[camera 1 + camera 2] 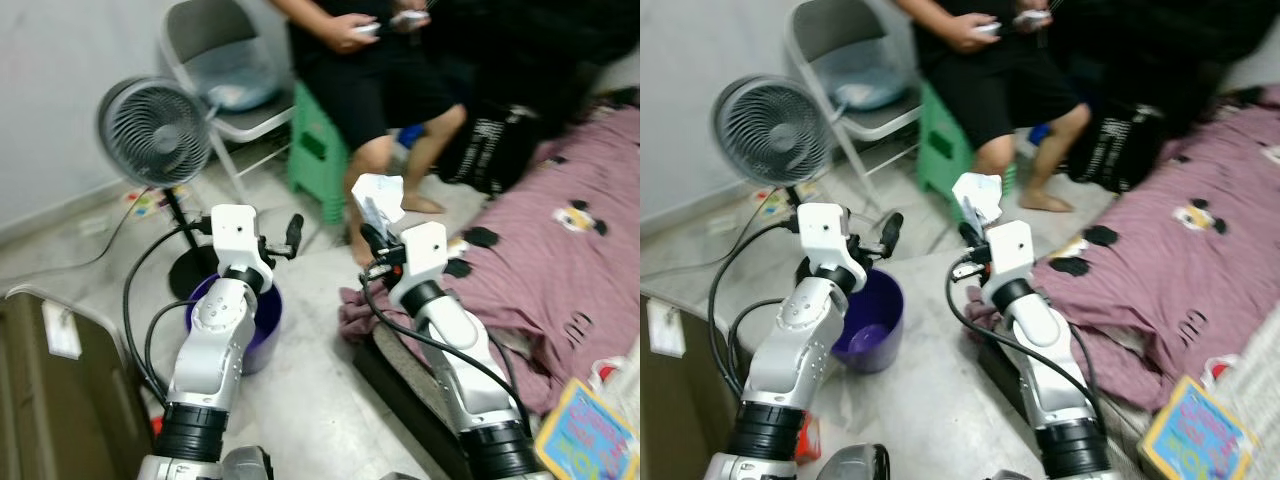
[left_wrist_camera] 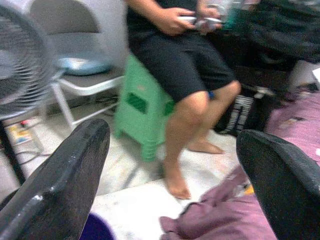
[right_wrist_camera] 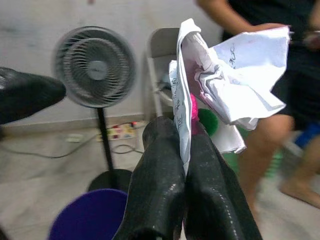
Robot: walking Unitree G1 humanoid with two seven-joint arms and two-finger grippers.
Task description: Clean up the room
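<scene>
Paper (image 3: 235,75), crumpled, sits pinched in the right gripper (image 3: 186,150) beside the purple bin (image 1: 868,335) (not over it); released here, it lands on floor. Left gripper (image 2: 175,175) gapes empty.

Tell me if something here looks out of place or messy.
Yes. A purple cloth lies crumpled on the floor beside the bed, slipped off the blanket. The right hand holds crumpled paper, not yet in the purple bucket.
</scene>
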